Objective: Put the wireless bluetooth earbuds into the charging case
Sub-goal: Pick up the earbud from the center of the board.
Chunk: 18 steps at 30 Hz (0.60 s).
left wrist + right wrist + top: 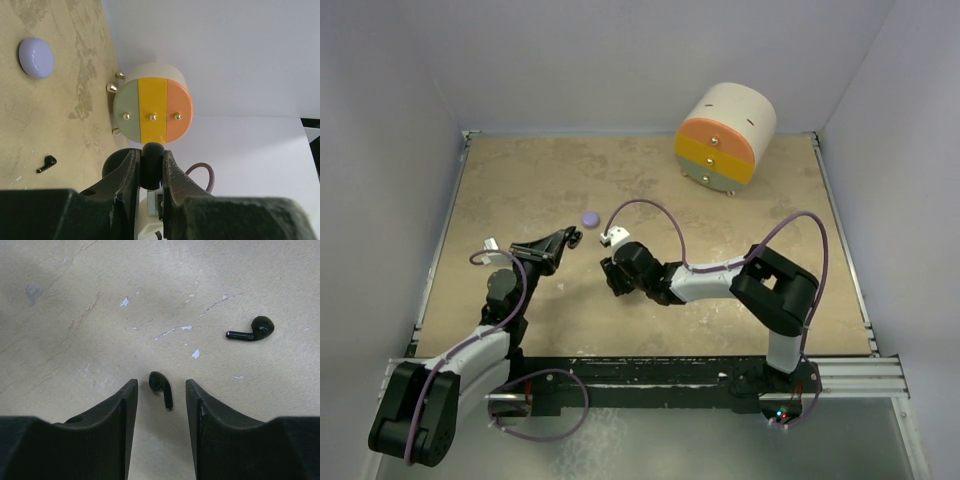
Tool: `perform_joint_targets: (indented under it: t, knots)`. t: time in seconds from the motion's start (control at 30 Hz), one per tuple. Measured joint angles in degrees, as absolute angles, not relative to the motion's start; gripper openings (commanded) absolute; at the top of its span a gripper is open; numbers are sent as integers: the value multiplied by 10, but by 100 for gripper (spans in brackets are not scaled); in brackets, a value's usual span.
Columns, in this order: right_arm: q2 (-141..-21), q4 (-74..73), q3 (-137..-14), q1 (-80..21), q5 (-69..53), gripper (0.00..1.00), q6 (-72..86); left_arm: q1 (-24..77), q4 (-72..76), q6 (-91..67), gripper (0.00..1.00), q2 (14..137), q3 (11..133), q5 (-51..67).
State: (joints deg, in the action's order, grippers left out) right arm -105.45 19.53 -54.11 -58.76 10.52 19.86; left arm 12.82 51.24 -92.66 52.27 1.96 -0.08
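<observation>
Case (151, 167), black, clamped open-lidded in left gripper (150, 167) jaws.

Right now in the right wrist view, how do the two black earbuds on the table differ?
The nearer earbud lies between the right gripper's fingers, stem toward the camera; the farther earbud lies off to the right, outside the fingers, stem pointing left. The nearer sits bulb away; the farther bulb right. Both are black, stemmed, flat on the table.

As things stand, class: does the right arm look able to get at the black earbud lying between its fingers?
Probably yes. The black earbud lies on the bare table between the right gripper's parted fingers, with nothing across it; the second earbud lies apart to one side.
</observation>
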Motion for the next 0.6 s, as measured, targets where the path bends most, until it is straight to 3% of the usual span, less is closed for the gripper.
perform_joint_targets:
  t: [0.37, 0.6]
  knots:
    - [-1067, 194, -561, -588, 105, 35, 188, 126, 512, -927, 0, 523, 20, -1]
    - [-1068, 189, -562, -588, 105, 33, 186, 123, 512, -930, 0, 522, 17, -1]
